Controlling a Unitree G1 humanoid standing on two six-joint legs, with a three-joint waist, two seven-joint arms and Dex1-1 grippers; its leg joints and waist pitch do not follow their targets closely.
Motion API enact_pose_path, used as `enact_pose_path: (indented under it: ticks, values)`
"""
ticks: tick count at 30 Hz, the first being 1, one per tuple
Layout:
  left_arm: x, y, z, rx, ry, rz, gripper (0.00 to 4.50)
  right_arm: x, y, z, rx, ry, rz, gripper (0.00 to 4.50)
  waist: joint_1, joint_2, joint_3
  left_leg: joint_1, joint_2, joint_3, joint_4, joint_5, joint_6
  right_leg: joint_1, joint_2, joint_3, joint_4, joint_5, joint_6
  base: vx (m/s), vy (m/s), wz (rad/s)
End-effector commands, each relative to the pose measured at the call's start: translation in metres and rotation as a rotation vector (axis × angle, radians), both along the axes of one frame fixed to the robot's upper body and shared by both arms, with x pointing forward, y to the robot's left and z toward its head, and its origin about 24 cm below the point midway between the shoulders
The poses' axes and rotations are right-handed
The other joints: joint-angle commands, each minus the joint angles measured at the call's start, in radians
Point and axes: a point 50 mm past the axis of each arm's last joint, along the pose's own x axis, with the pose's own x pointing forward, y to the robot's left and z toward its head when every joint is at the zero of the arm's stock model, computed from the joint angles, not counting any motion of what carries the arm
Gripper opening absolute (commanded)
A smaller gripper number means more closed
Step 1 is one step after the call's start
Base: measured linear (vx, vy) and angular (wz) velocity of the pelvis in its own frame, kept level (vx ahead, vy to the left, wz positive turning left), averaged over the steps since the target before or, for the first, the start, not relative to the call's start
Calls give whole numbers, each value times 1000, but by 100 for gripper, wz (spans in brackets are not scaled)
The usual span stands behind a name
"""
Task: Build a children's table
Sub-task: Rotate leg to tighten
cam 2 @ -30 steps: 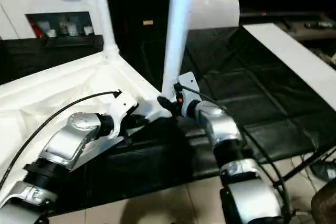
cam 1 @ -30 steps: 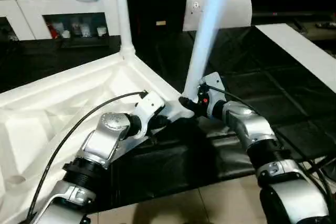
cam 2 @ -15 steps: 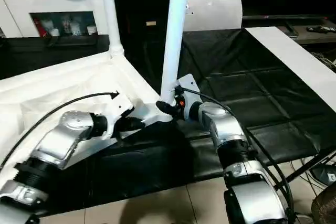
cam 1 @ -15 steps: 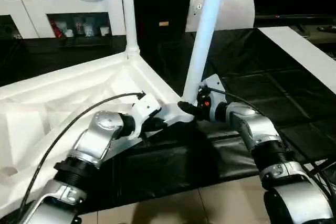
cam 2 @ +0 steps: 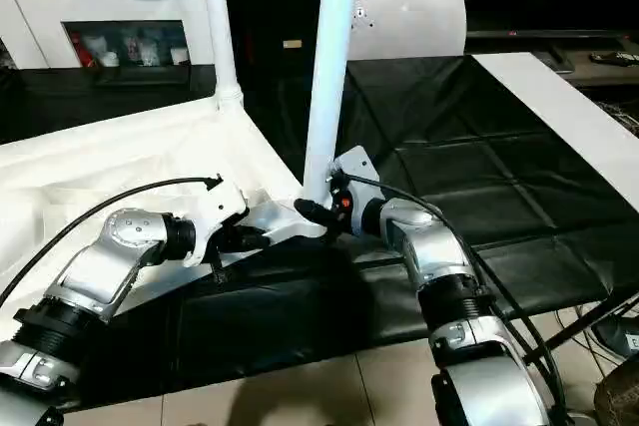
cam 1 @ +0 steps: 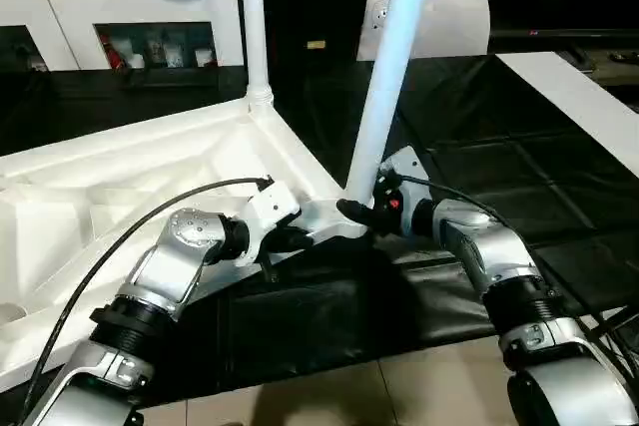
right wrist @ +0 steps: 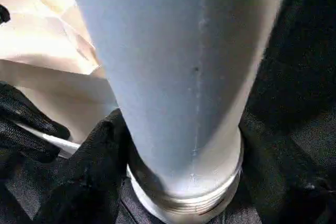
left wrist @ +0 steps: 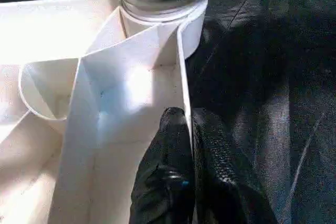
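Right hand, wrapped around the tilted leg at the tabletop corner, may cross-thread it if it leans.

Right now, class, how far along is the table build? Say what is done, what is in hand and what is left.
Done: one leg stands in the far corner of the upturned tabletop. In hand: the right gripper grips a second leg at its base in the near corner socket, while the left gripper pinches the tabletop's rim. Left: seating this leg and fitting the others.
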Motion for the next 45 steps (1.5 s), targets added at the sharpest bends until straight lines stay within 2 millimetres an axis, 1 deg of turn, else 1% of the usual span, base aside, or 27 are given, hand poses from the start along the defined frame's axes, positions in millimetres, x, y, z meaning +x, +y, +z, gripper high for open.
enact_pose_path:
  ticks: [1, 2, 3, 4, 5, 7, 12, 14, 15, 17, 18, 21, 24, 25, 27, 28, 29, 31, 32, 33, 34, 35, 36, 38, 40, 42, 45]
  values:
    - [-4, -26, 16, -70, -48, -175, 0, -14, 6, -24, -36, 107, 22, 357, 4, 11, -44, 11, 94, -38, -81, -262, 9, 30, -108, 81, -90, -342, -180, 0, 0, 0]
    - [-4, -26, 16, -70, -47, -176, 0, -14, 6, -24, -34, 106, 20, 371, 2, 10, -47, 8, 95, -42, -82, -251, 6, 34, -107, 79, -81, -321, -184, 0, 0, 0]
    - [-4, -26, 16, -69, -45, -177, 0, -13, 6, -23, -32, 98, 18, 381, 2, 11, -44, 8, 96, -41, -84, -253, 9, 31, -103, 78, -82, -314, -187, 0, 0, 0]
    - [-5, -26, 16, -68, -44, -177, 0, -13, 5, -22, -28, 92, 15, 386, 2, 12, -45, 8, 95, -41, -83, -256, 7, 33, -106, 79, -81, -311, -189, 0, 0, 0]
    - [-5, -26, 15, -67, -42, -178, 0, -13, 5, -22, -25, 87, 12, 390, 2, 12, -43, 8, 95, -41, -84, -261, 6, 31, -106, 79, -83, -317, -190, 0, 0, 0]
    - [-5, -26, 15, -66, -41, -179, 0, -12, 5, -20, -20, 80, 11, 408, 2, 12, -43, 8, 95, -42, -84, -267, 4, 32, -106, 79, -84, -327, -186, 0, 0, 0]
    - [-5, -24, 15, -63, -36, -180, 0, -13, 4, -15, -7, 64, 16, 448, 3, 10, -44, 7, 95, -41, -84, -254, 7, 34, -106, 80, -82, -310, -187, 0, 0, 0]
    - [-5, -24, 15, -63, -36, -179, 0, -13, 3, -14, -7, 63, 17, 448, 3, 11, -43, 7, 95, -41, -84, -254, 7, 34, -107, 80, -83, -315, -185, 0, 0, 0]
    - [-5, -24, 14, -62, -36, -178, 0, -13, 2, -13, -5, 62, 17, 448, 4, 8, -44, 8, 95, -40, -84, -251, 9, 34, -106, 80, -83, -316, -183, 0, 0, 0]
    - [-5, -24, 14, -62, -36, -175, 0, -14, 0, -12, -2, 59, 14, 448, 7, 9, -44, 7, 95, -40, -83, -243, 12, 34, -107, 80, -83, -314, -182, 0, 0, 0]
    - [-5, -23, 14, -63, -37, -169, 0, -14, -2, -10, 3, 53, 5, 448, 7, 8, -43, 7, 96, -40, -84, -243, 13, 34, -106, 80, -83, -313, -181, 0, 0, 0]
    - [-3, -21, 13, -63, -39, -155, 0, -15, -10, -6, 35, 41, -27, 448, 13, 8, -43, 9, 97, -39, -85, -243, 12, 33, -106, 80, -84, -315, -176, 0, 0, 0]
    - [-3, -19, 12, -61, -38, -149, 0, -20, -19, -4, 47, 31, -26, 448, 24, 8, -43, 10, 97, -38, -85, -233, 15, 34, -107, 81, -84, -305, -169, 0, 0, 0]
    - [-3, -19, 12, -61, -37, -148, 0, -23, -22, -4, 54, 30, -23, 448, 27, 10, -43, 10, 97, -38, -85, -233, 16, 33, -107, 81, -84, -303, -169, 0, 0, 0]
    - [-3, -18, 12, -61, -37, -148, 0, -25, -24, -4, 59, 28, -20, 448, 28, 9, -43, 10, 96, -38, -86, -232, 15, 33, -106, 80, -85, -305, -169, 0, 0, 0]
    - [-3, -17, 12, -60, -36, -149, 0, -28, -28, -2, 64, 21, -13, 448, 30, 12, -42, 10, 96, -38, -86, -235, 15, 34, -107, 80, -87, -314, -166, 0, 0, 0]
    - [-3, -17, 12, -59, -36, -150, 0, -29, -30, -1, 68, 17, -10, 448, 32, 11, -42, 11, 97, -38, -85, -236, 16, 33, -108, 80, -87, -316, -164, 0, 0, 0]
    - [-3, -16, 12, -57, -35, -150, 0, -30, -32, 0, 72, 13, -8, 448, 33, 9, -42, 9, 96, -39, -86, -232, 18, 34, -107, 79, -86, -319, -164, 0, 0, 0]
    - [-3, -16, 12, -57, -35, -151, 0, -31, -33, 1, 76, 9, -7, 448, 34, 12, -42, 9, 95, -39, -85, -234, 18, 34, -108, 79, -87, -322, -164, 0, 0, 0]
    - [-3, -15, 11, -56, -35, -152, 0, -32, -34, 2, 80, 5, -5, 448, 35, 10, -41, 10, 95, -38, -85, -239, 18, 33, -108, 79, -90, -335, -161, 0, 0, 0]
    - [-3, -14, 11, -53, -35, -155, 0, -35, -39, 5, 81, -5, 6, 448, 38, 13, -41, 9, 96, -39, -84, -236, 18, 34, -109, 80, -90, -335, -156, 0, 0, 0]
    - [-2, -13, 10, -51, -34, -156, 0, -36, -42, 7, 78, -12, 15, 448, 39, 11, -42, 9, 96, -39, -85, -231, 20, 35, -108, 80, -89, -327, -155, 0, 0, 0]
    - [-2, -12, 10, -46, -33, -158, 0, -37, -45, 8, 76, -15, 18, 448, 41, 11, -44, 9, 97, -39, -84, -217, 24, 36, -106, 79, -85, -298, -159, 0, 0, 0]
    - [-2, -10, 8, -41, -31, -158, 0, -38, -49, 9, 72, -22, 17, 448, 42, 11, -43, 8, 95, -37, -84, -214, 30, 37, -107, 78, -85, -289, -165, 0, 0, 0]
    - [-2, -9, 7, -35, -30, -159, 0, -39, -52, 10, 64, -31, 23, 448, 42, 8, -41, 6, 92, -36, -81, -222, 32, 37, -108, 77, -91, -333, -158, 0, 0, 0]
    - [-1, -7, 7, -29, -29, -158, 0, -39, -55, 12, 57, -43, 30, 448, 41, 9, -41, 7, 93, -38, -81, -228, 31, 36, -108, 76, -92, -361, -152, 0, 0, 0]
    - [-1, -5, 6, -23, -30, -158, 0, -40, -57, 13, 56, -50, 36, 448, 41, 8, -41, 9, 94, -39, -82, -234, 30, 34, -107, 76, -94, -373, -146, 0, 0, 0]
